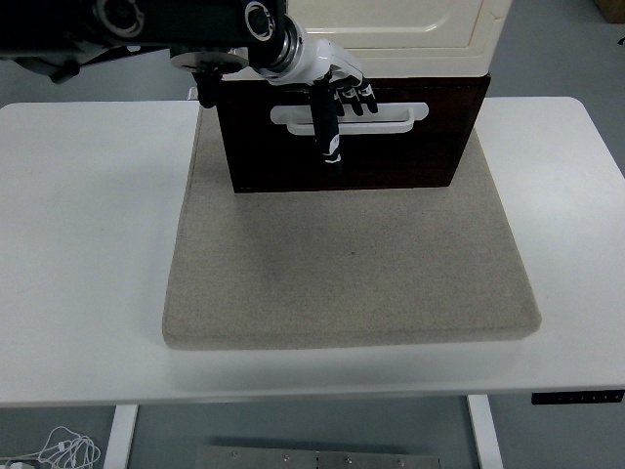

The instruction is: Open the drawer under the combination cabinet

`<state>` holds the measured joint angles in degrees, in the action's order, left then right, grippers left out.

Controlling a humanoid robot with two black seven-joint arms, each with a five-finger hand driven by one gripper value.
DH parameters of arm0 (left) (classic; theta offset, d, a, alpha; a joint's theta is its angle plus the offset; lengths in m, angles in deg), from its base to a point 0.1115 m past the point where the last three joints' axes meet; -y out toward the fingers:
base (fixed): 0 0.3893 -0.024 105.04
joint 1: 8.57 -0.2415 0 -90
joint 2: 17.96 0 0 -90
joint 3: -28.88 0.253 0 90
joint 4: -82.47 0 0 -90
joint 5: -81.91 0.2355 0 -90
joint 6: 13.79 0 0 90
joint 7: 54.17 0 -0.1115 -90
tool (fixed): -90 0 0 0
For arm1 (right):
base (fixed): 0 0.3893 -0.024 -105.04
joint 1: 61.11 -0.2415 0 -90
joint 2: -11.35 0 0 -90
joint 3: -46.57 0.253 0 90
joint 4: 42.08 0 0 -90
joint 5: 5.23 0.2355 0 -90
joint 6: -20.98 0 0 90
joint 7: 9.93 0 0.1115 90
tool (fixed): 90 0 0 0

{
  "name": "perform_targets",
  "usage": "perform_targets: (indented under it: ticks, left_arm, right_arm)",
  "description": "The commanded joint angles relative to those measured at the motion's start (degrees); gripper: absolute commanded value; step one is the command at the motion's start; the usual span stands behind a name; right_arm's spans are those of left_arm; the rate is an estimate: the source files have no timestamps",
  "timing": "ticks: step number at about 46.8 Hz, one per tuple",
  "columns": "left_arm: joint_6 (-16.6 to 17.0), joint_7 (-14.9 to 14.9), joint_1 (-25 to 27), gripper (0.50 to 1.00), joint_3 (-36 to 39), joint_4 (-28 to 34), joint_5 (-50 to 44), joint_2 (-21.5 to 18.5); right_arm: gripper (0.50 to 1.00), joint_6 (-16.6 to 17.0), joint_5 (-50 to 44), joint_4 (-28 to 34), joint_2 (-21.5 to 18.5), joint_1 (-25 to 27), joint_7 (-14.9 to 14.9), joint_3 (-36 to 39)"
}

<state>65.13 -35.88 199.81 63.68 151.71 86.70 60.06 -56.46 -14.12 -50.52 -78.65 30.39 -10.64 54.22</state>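
Note:
The combination cabinet has a cream upper body (410, 34) and a dark brown drawer (391, 151) beneath it, at the far middle of the table. A white slotted handle (395, 117) runs across the drawer front. My left hand (342, 103) reaches in from the top left. Its fingers (356, 98) are just above the handle's slot. The black thumb (330, 137) hangs down over the drawer front. The drawer front sits roughly flush under the cabinet.
The cabinet stands on the far end of a grey felt mat (347, 264) laid on the white table (78, 244). My black left forearm (176, 24) crosses the top left corner. Cables lie on the floor at the bottom left.

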Motion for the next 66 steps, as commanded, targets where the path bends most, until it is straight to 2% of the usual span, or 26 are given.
perform_targets:
  ticks: [1,66]
  left_arm:
    - [0.0,0.0,-0.3,1.000,0.0,-0.3,0.0,0.0]
    - [0.4,0.0,-3.8,1.000,-0.7,-1.6,0.4,1.3]
  right_arm:
    - [0.926,0.0,0.0,0.0,0.0,0.0,0.0,0.0]
    - [0.926,0.0,0.0,0.0,0.0,0.0,0.0,0.0]
